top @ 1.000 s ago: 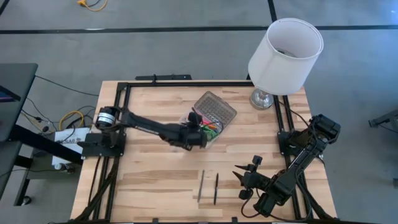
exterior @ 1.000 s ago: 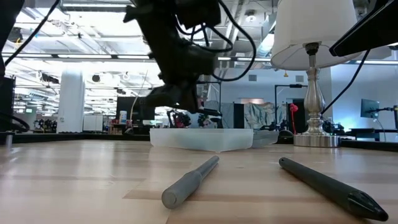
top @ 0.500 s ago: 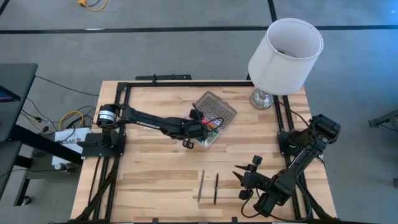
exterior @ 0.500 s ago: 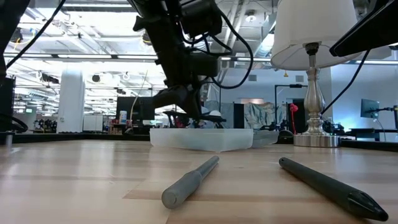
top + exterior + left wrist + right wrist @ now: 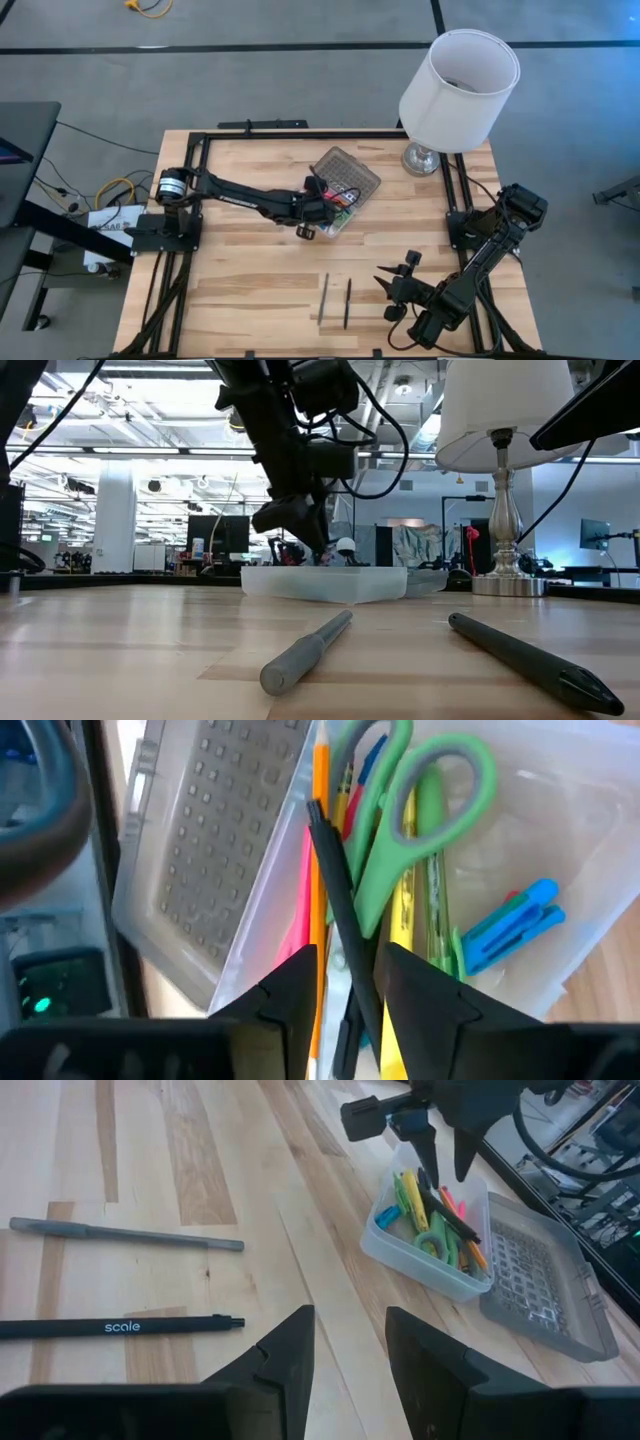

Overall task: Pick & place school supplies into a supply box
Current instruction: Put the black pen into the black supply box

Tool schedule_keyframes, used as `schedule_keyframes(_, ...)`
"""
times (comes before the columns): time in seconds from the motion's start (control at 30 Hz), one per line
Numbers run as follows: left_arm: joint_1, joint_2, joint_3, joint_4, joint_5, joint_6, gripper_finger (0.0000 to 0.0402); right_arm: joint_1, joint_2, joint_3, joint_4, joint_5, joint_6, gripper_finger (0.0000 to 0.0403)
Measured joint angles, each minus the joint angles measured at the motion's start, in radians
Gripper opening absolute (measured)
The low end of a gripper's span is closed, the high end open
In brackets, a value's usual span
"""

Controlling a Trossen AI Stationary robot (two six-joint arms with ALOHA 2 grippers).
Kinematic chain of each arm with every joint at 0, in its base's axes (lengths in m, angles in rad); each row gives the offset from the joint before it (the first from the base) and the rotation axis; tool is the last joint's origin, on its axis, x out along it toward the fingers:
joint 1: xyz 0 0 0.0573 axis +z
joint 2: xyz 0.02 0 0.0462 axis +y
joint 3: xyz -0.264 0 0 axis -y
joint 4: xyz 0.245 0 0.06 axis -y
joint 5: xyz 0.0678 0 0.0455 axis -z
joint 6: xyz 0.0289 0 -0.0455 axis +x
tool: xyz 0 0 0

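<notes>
**Left jaws over the open supply box; two pens still on the surface**

The left gripper (image 5: 322,208) is positioned directly above the supply box (image 5: 338,218), which sits on the wooden surface (image 5: 240,270) near its centre, with its grey dotted lid (image 5: 347,174) folded back toward the lamp (image 5: 455,85). In the left wrist view, a black pen (image 5: 340,910) runs between the two dark fingers (image 5: 290,985); the gap between them is narrow, but that view does not show whether the pads actually press on the pen. The pen's far end lies inside the box, across the green-handled scissors (image 5: 400,810).

The right gripper (image 5: 397,281) rests near the right front corner of the surface, well apart from the box. Its jaws stand open and hold nothing.

View-specific information:

- The left wrist view alone shows the box contents in detail: the scissors, an orange pencil (image 5: 320,870), a pink marker (image 5: 300,910), a yellow marker (image 5: 400,960) and a blue clip-like item (image 5: 510,925).
- The right wrist view shows the left gripper's fingers pointing down into the box from outside, and reveals the printed word "scale" on a black pen (image 5: 120,1326) lying beside a grey pen (image 5: 125,1234).
- The high view places these two pens side by side, near the front edge, in front of the box and to the left of the right gripper.
- The low view shows both pens in the foreground and the box as a clear tray behind them.
</notes>
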Motion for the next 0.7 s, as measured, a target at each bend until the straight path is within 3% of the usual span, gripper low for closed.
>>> schedule_keyframes(0.33,-0.18,-0.01,0.0,-0.081,-0.157,-0.049,0.0111,-0.029,0.0,0.0,0.036,0.0,0.0,0.012)
schedule_keyframes(0.53,-0.317,-0.042,0.001,-0.135,-0.172,-0.221,0.0111,-0.077,0.0,0.0,0.108,-0.051,-0.021,0.012)
schedule_keyframes(0.7,-0.433,-0.043,-0.007,-0.153,-0.173,-0.354,0.0111,-0.104,0.057,0.0,0.268,-0.093,-0.171,0.012)
